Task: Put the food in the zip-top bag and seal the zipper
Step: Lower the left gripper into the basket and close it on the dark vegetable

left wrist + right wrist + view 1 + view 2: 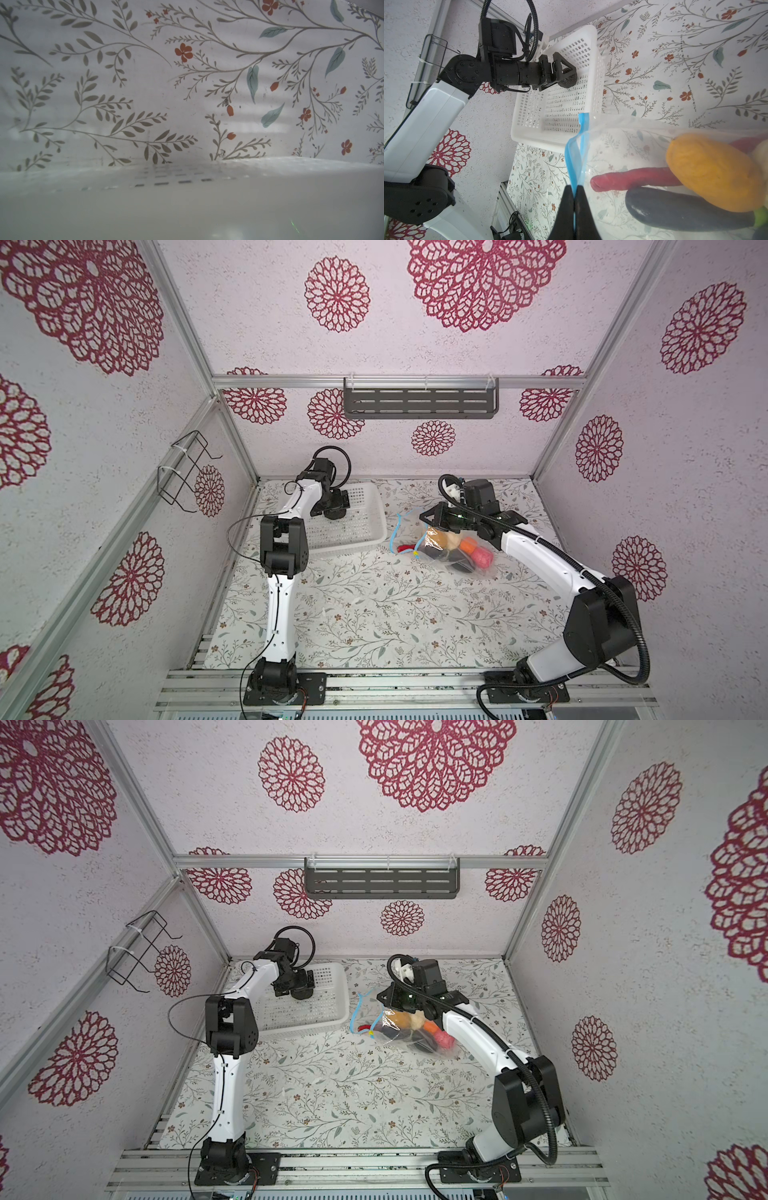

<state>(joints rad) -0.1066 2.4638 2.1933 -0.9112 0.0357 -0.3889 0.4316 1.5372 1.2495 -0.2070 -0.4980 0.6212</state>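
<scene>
The zip-top bag (623, 135) lies on the floral mat, right of the basket. Its mouth gapes open toward the basket. My right gripper (574, 199) is shut on the blue zipper (574, 158) strip; the yellow slider (417, 553) sits at the near end. Inside the bag lie a yellow-orange potato (708, 172), red chilli (633, 178), black green-tipped piece (685, 209), cream ball (451, 540), orange piece (468, 545) and pink-red ball (482, 558). My left gripper (338, 506) is open, low inside the white basket (593, 62), its fingers either side of a black lump (568, 82).
The basket (374, 526) stands at the back left of the mat (374, 605). A grey slotted shelf (419, 402) hangs on the back wall, and a black wire rack (187, 472) on the left wall. Aluminium rails (374, 684) run along the front edge.
</scene>
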